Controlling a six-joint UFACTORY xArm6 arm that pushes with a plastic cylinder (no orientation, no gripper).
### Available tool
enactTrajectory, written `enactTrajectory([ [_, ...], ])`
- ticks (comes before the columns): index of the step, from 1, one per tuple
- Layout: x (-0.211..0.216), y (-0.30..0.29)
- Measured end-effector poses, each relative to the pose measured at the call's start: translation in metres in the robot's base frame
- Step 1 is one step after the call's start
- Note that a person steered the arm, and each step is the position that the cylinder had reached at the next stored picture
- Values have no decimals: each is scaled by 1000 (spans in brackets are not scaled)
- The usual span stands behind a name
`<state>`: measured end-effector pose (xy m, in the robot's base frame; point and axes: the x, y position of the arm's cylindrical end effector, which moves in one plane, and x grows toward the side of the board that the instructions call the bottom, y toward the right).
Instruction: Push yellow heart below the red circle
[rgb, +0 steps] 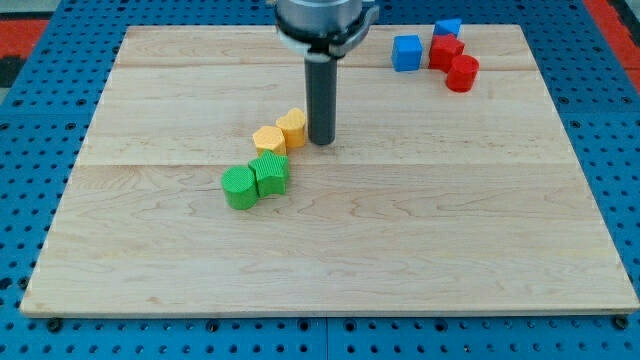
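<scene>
**Rod tip beside the yellow heart, red circle far off at the top right**

There is no hand on this arm, so nothing is held or clamped; it ends in a dark rod. My tip rests on the desk just at the view's right of the yellow heart, touching it or very nearly so.

The yellow heart sits a little left of the desk's centre, toward the top edge. Against its lower left lies a second yellow block, shape unclear. Below those, two green blocks touch each other: a green circle and a green block to its right.

The red circle lies near the desk's top right corner, well apart from the heart. Another red block touches it from above left. A blue cube stands just left of that pair, and a smaller blue block shows close to the top edge.
</scene>
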<state>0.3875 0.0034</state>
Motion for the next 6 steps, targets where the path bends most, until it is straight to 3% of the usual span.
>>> enactTrajectory([
  [1, -45, -22],
  [2, -59, -94],
  [3, 8, -74],
  [5, 4, 156],
  [6, 4, 115],
])
